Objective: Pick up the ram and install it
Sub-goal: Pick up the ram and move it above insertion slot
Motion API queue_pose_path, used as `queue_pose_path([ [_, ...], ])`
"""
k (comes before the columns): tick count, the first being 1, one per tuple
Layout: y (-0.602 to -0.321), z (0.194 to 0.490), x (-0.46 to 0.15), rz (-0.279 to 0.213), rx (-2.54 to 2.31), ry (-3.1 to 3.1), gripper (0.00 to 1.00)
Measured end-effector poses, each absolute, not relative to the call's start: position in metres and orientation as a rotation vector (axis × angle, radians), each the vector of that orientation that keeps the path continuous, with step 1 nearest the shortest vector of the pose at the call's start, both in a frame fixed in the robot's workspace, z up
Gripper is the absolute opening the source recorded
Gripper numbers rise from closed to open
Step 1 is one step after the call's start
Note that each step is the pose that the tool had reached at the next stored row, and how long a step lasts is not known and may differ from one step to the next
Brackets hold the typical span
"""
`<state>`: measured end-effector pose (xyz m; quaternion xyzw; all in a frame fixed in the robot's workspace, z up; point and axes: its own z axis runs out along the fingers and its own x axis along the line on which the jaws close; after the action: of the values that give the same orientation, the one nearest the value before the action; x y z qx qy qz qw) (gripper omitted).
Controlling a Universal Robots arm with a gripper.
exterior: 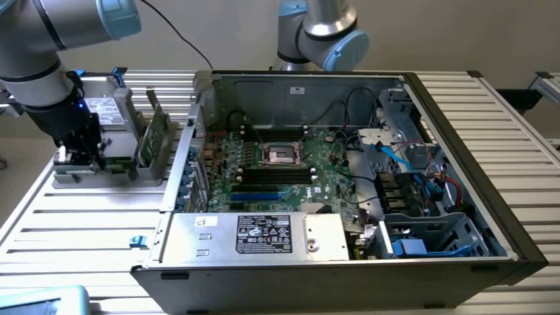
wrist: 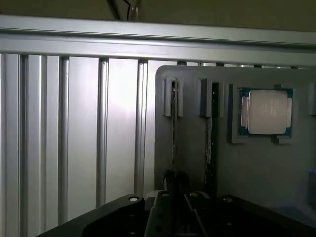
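Observation:
The ram stands on edge in the outer slot of a grey holder, seen as a thin line. My gripper is down at the near end of that slot, its two dark fingers shut on the stick's edge. A second stick fills the neighbouring slot. In the exterior view the gripper sits low over the holder at the exterior view's left. A green stick stands upright just to its right. The black memory slots lie on the motherboard inside the open computer case.
A square silver processor chip rests in a pocket of the holder beside the slots. A grey boxy drive stands behind the gripper. A second arm rises behind the case. Cables, a drive cage and the power supply crowd the case.

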<state>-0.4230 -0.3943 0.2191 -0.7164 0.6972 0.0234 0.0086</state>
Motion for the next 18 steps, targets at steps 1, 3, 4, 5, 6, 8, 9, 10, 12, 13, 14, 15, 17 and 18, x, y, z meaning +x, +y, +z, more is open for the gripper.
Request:
queue_pose_path([
  [1, -0.394, 0.222, -0.423, 0.074, -2.238, 2.178, 0.13],
  [3, -0.395, 0.23, -0.423, 0.075, -2.238, 2.177, 0.13],
  [4, -0.395, 0.234, -0.423, 0.075, -2.238, 2.177, 0.13],
  [5, -0.395, 0.239, -0.423, 0.075, -2.238, 2.177, 0.13],
  [6, -0.395, 0.243, -0.423, 0.075, -2.237, 2.177, 0.13],
  [8, -0.395, 0.252, -0.423, 0.076, -2.237, 2.177, 0.13],
  [9, -0.395, 0.257, -0.422, 0.076, -2.238, 2.177, 0.13],
  [10, -0.395, 0.261, -0.422, 0.076, -2.238, 2.177, 0.13],
  [12, -0.395, 0.271, -0.42, 0.076, -2.238, 2.177, 0.13],
  [13, -0.395, 0.275, -0.42, 0.076, -2.238, 2.177, 0.13],
  [14, -0.395, 0.28, -0.419, 0.076, -2.238, 2.177, 0.13],
  [15, -0.395, 0.284, -0.418, 0.076, -2.238, 2.177, 0.13],
  [17, -0.395, 0.293, -0.416, 0.076, -2.237, 2.177, 0.13],
  [18, -0.395, 0.298, -0.415, 0.076, -2.238, 2.177, 0.13],
])
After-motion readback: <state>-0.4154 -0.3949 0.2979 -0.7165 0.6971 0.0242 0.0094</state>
